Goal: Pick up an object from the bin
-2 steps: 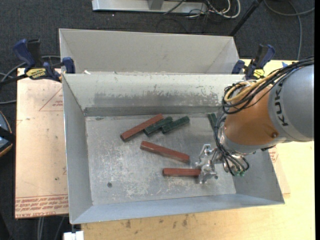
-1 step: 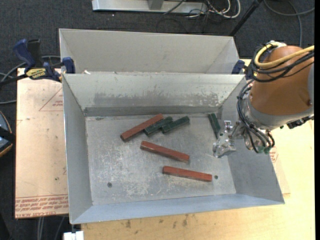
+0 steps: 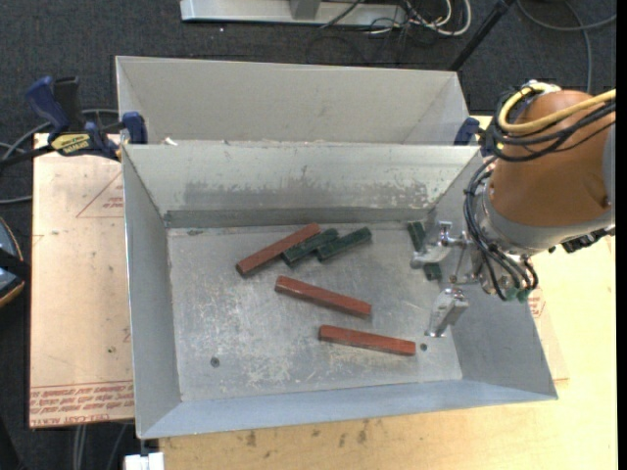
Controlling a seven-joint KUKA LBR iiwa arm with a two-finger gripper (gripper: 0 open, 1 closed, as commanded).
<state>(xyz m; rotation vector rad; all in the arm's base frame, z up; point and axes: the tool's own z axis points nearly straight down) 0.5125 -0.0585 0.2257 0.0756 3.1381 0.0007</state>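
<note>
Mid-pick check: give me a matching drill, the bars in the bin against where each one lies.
Things:
1. upper brown bar
2. middle brown bar
3. lower brown bar
4. dark green bars

Places:
A. alone between two brown bars
B. nearest the front wall, by the gripper
C. right of a brown bar, touching it
D. leftmost, its right end against the green bars

Pairs: 1-D, 2-A, 3-B, 4-C.
</note>
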